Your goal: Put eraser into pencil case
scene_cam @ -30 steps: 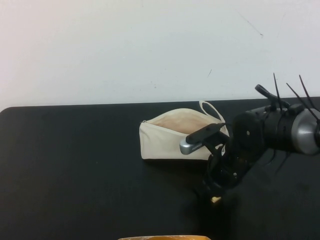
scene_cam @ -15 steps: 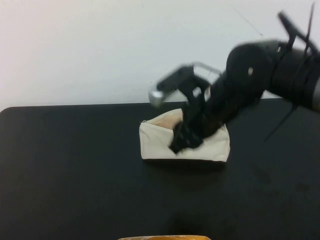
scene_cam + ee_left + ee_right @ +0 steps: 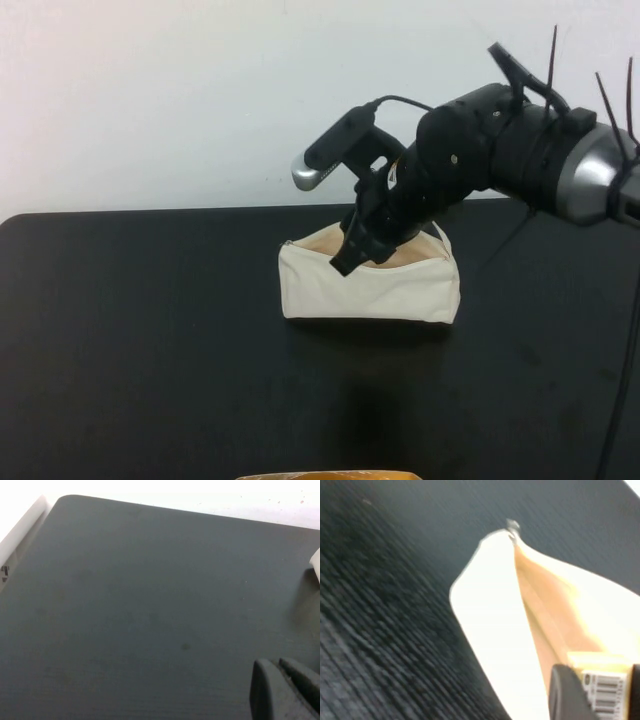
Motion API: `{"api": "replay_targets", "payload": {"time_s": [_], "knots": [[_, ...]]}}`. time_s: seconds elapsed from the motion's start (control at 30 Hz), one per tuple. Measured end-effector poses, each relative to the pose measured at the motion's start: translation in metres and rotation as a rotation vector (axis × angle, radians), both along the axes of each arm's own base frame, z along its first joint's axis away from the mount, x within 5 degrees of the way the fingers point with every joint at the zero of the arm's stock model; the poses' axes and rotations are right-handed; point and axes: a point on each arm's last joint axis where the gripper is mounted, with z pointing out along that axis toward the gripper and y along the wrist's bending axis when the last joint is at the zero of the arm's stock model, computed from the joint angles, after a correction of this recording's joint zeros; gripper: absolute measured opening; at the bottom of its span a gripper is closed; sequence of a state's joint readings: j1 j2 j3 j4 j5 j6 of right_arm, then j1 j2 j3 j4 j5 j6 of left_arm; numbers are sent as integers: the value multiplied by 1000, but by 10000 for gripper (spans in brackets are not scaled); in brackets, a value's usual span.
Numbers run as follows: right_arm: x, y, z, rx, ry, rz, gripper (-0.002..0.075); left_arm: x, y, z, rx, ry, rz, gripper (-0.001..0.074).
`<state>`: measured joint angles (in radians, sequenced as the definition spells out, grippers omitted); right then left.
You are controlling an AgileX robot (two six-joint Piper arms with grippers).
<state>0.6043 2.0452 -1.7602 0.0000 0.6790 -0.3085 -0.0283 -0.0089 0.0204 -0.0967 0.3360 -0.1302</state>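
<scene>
A: The right gripper (image 3: 345,262) — where is it, relative to the pencil case (image 3: 370,287)?

B: Right at the pencil case's open top, with its tip down at the mouth near the zipper end. The fingers (image 3: 567,697) are clamped on the eraser (image 3: 601,684), a small pale-yellow block with a barcode label, held just over the peach lining of the pencil case (image 3: 490,625).

A: And the pencil case itself?

B: It lies on the black table (image 3: 150,350), towards the back edge by the white wall (image 3: 200,90), mouth gaping upward.

A: The left gripper?

B: The left gripper (image 3: 285,690) hangs above bare table (image 3: 150,605) well away from the pencil case; only a pale corner of the case (image 3: 316,559) shows at the edge. The two dark fingers lie pressed together, holding nothing.
</scene>
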Motion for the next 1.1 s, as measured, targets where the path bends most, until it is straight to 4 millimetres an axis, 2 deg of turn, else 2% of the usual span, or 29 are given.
{"api": "replay_targets", "payload": {"time_s": [0.1, 0.17, 0.3, 0.4, 0.53, 0.6, 0.77, 0.9, 1.1], "knots": [[3, -4, -1, -29, -19, -27, 349, 0, 0, 0, 0, 0, 0, -1], [4, -5, 0, -40, -28, -38, 395, 0, 0, 0, 0, 0, 0, -1], [-2, -10, 13, -49, -22, -47, 403, 0, 0, 0, 0, 0, 0, -1], [-13, -19, 38, -52, -30, -53, 323, 0, 0, 0, 0, 0, 0, -1], [-37, -38, 84, -68, -61, -66, 124, 0, 0, 0, 0, 0, 0, -1], [-50, -48, 104, -69, -67, -73, 52, 0, 0, 0, 0, 0, 0, -1], [-85, -74, 148, -53, -68, -105, 6, 0, 0, 0, 0, 0, 0, -1], [-96, -81, 160, -42, -73, -117, 0, 0, 0, 0, 0, 0, 0, -1], [-93, -79, 154, -63, -47, -116, 0, 0, 0, 0, 0, 0, 0, -1]]}}
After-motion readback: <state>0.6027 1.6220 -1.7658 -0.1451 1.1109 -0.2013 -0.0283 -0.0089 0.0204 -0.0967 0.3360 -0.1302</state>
